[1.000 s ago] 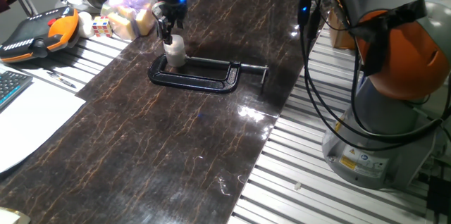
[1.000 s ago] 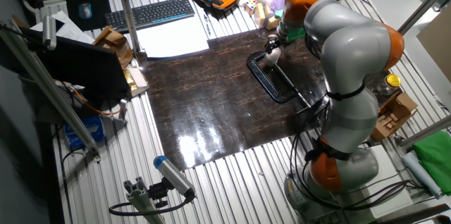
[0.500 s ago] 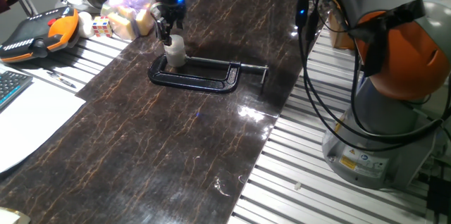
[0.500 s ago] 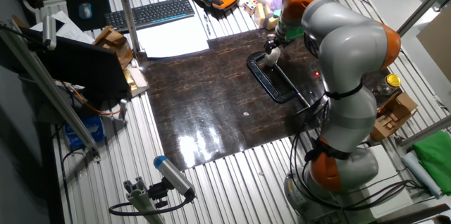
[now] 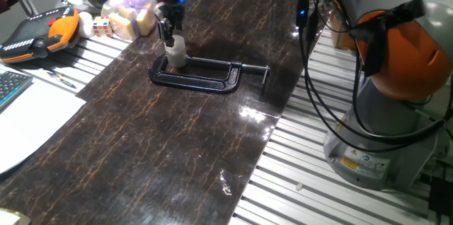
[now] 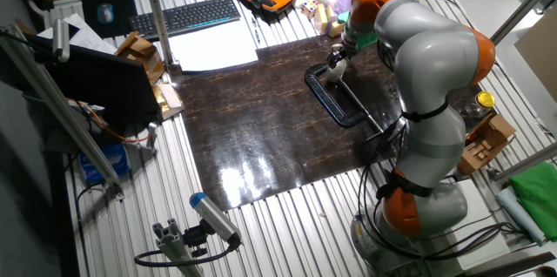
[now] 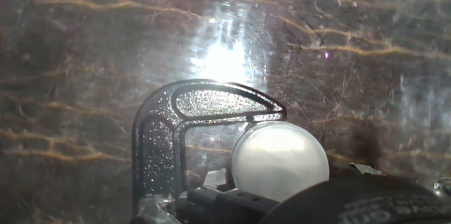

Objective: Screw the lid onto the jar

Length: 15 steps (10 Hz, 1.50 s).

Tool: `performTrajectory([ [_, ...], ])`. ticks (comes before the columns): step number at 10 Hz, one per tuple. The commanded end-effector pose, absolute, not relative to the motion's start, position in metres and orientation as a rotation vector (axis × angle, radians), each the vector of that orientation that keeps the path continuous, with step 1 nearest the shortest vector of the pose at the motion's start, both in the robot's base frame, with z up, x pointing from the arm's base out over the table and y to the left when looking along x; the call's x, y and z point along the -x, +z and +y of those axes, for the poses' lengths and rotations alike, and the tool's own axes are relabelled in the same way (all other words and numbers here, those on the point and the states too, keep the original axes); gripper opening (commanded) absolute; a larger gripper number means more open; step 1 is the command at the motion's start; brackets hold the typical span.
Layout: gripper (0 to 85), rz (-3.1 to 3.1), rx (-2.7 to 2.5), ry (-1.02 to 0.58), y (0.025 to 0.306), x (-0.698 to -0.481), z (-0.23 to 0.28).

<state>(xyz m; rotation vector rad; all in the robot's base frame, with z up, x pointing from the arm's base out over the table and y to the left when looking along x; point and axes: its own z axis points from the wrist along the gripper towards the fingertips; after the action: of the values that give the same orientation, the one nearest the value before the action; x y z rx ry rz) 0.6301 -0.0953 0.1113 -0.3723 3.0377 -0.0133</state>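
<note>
We find the jar upper left of centre in one fixed view, a short whitish cylinder standing upright inside the closed end of the black C-clamp, which lies flat on the dark marbled mat. In the hand view the round pale top sits low and right of centre, nested against the clamp's curved bow; we take that disc to be the lid already resting on the jar's mouth, though no seam between cap and body can be made out at this size. The gripper hangs directly above, its fingertips at or just over the top of the jar, and we cannot tell whether they are spread or pinching the cap, since both fixed views show them too small and the hand view shows only dark blurred housing along its lower edge. In the other fixed view the same spot lies upper right of centre, where the gripper meets the clamp's end. We judge the step in hand to be the seating or turning of the lid (the clamp seems to serve as a vise against rotation). The next move calls for a centred grip on the cap's rim and a steady twist about the vertical, with light downward pressure so the threads catch without cocking.
</note>
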Motion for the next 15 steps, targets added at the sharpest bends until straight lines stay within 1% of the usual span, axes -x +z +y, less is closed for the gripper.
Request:
performTrajectory([
  [1, 80.0, 3.027, 0.447, -0.013, 0.1108, -0.63, -0.0955],
  [2, 76.0, 3.021, 0.509, -0.034, 0.1109, -0.6302, -0.0956],
  [3, 63.3, 3.024, 0.548, -0.033, 0.111, -0.6303, -0.0955],
  [4, 59.7, 3.025, 0.558, -0.042, 0.1117, -0.6302, -0.0952],
  [5, 73.7, 3.01, 0.534, -0.046, 0.1117, -0.6302, -0.0951],
  [6, 85.0, 2.993, 0.493, -0.043, 0.112, -0.6302, -0.0947],
  [11, 85.0, 3.005, 0.51, -0.066, 0.112, -0.6307, -0.0957],
  [15, 85.0, 2.967, 0.585, -0.056, 0.1099, -0.631, -0.0955],
])
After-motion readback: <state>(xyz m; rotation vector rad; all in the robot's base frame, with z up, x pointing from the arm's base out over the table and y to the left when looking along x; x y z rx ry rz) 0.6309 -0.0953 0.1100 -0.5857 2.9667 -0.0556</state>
